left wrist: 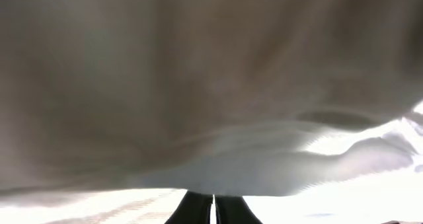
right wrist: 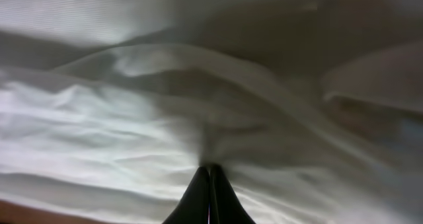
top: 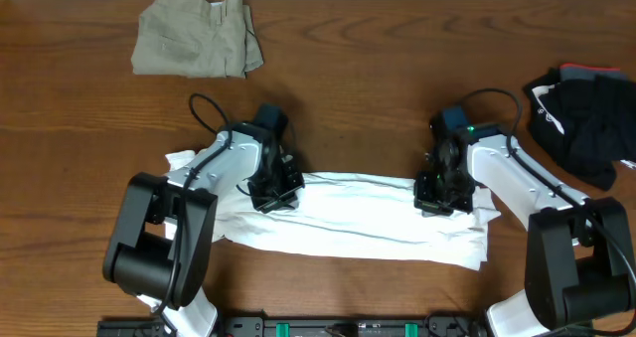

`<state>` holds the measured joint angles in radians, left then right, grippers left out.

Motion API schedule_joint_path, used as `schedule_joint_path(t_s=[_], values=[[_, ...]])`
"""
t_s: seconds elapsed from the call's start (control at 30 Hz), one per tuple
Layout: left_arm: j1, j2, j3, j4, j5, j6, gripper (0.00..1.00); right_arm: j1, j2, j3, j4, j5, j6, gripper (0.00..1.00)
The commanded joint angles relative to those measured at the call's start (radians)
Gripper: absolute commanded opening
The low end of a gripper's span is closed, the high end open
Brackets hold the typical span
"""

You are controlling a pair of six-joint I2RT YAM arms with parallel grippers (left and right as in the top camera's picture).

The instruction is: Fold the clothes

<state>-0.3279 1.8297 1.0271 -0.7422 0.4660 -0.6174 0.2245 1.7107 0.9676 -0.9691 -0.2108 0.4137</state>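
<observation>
A white T-shirt (top: 358,226) lies bunched in a long band across the near middle of the table; no black print shows. My left gripper (top: 273,196) is shut on its upper left edge, and white cloth (left wrist: 218,118) fills the left wrist view above the closed fingers (left wrist: 213,201). My right gripper (top: 440,198) is shut on its upper right edge, with the fingers (right wrist: 210,178) pinching a fold of cloth (right wrist: 132,118). Khaki-beige trousers (top: 197,45) lie folded at the back left. A black bundle (top: 586,118) lies at the right edge.
The brown wooden table (top: 368,88) shows bare between the trousers and the black bundle. A black rail (top: 348,327) runs along the near edge between the two arm bases.
</observation>
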Motion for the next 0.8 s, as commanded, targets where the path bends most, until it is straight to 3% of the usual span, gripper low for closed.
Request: schedule_joint_path(t_s=[0.0, 0.53, 0.77], values=[[0.036, 0.007, -0.006, 0.000, -0.006, -0.008, 0.07, -0.035, -0.005, -0.035, 0.029, 0.027, 0.020, 0.02], [0.197, 0.007, -0.011, -0.016, -0.013, 0.069, 0.08, -0.208, -0.004, -0.138, 0.121, 0.036, 0.019, 0.02], [0.311, 0.007, -0.012, -0.076, -0.124, 0.087, 0.14, -0.263, -0.005, -0.138, 0.151, 0.076, 0.019, 0.08]])
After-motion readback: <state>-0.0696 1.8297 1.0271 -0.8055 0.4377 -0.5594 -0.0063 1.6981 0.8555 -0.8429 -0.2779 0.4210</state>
